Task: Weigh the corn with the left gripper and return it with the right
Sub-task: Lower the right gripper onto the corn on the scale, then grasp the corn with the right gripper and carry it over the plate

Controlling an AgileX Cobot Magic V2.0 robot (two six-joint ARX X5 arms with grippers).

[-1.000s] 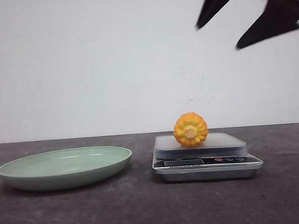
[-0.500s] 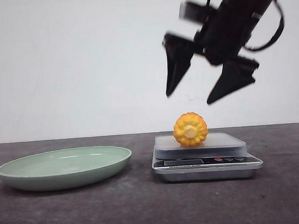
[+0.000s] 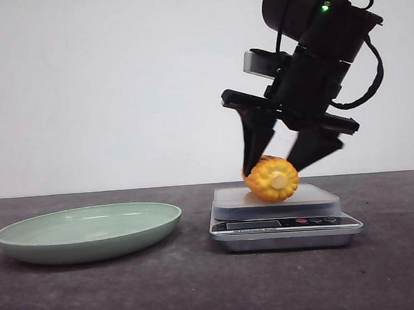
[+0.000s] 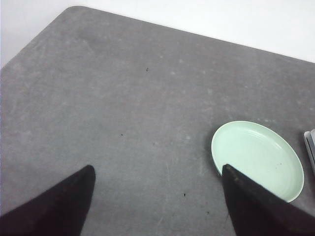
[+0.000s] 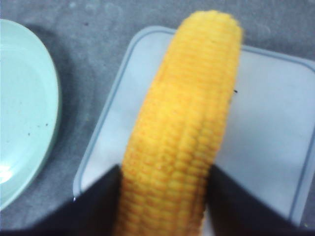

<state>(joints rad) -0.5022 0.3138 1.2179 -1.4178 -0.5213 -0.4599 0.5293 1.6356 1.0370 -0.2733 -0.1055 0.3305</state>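
Left pincer [image 4: 157, 196]: seen only in its own wrist view, its two black fingers [image 4: 54, 204] spread wide apart with nothing between them, hanging above the dark grey table [image 4: 123, 98]. The pale green plate [image 4: 257, 160] lies on the table just beyond the tip of one of those fingers.

In the front view the plate [image 3: 89, 232] sits on the table [image 3: 201, 289] well to the left of the right pincer. The digital kitchen scale [image 3: 284, 217] stands directly under that pincer, its translucent platform above a silver base with a display strip.

Right pincer [image 3: 276, 166]: lowered over the scale, fingers pointing down, one on each side of the corn [image 3: 272, 178]. The corn lies on the scale platform, its pale cut end facing the camera. In the right wrist view both black fingers [image 5: 96, 206] sit on either side of the corn [image 5: 184, 128]; the pincer is closing but does not yet grip it. The scale platform [image 5: 266, 132] shows on both sides of the cob, and the plate's edge [image 5: 24, 108] lies further off to one side.
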